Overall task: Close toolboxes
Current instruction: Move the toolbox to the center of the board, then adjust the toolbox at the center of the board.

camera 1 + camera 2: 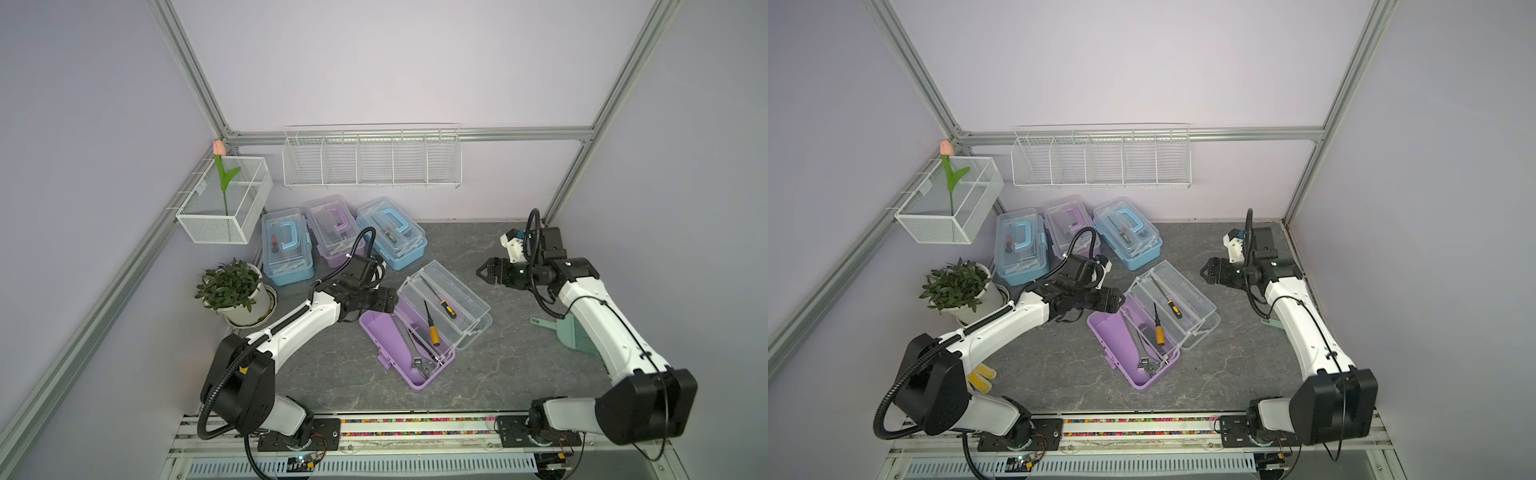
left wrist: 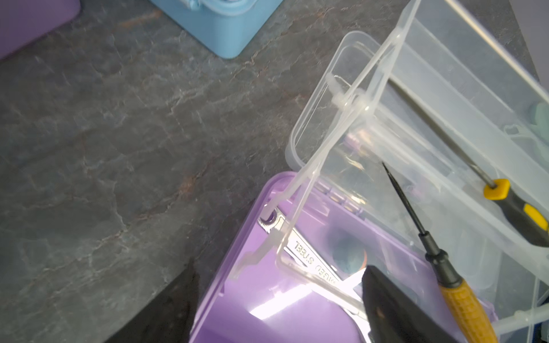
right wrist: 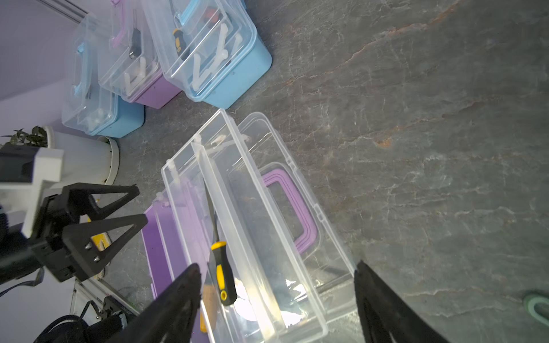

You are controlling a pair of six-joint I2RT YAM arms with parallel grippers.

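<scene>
Three toolboxes stand shut at the back left: a light-blue one (image 1: pixel 286 249), a purple one (image 1: pixel 334 228) and another light-blue one (image 1: pixel 392 232). The fourth toolbox, purple (image 1: pixel 376 328), lies open mid-table with its clear lid and tray (image 1: pixel 465 291) swung out to the right. A wrench and screwdrivers lie inside. My left gripper (image 1: pixel 390 301) is open at the open box's far end. In the left wrist view the left gripper (image 2: pixel 279 300) straddles the purple end wall. My right gripper (image 1: pixel 484 272) hangs open, right of the clear lid and apart from it; in its wrist view the right gripper (image 3: pixel 276 267) holds nothing.
A potted plant (image 1: pixel 237 291) stands at the left by the blue box. White wire baskets (image 1: pixel 372 160) hang on the back wall and left rail. A teal dustpan (image 1: pixel 575 332) lies under the right arm. Yellow gloves (image 1: pixel 982 376) lie beside the left arm's base.
</scene>
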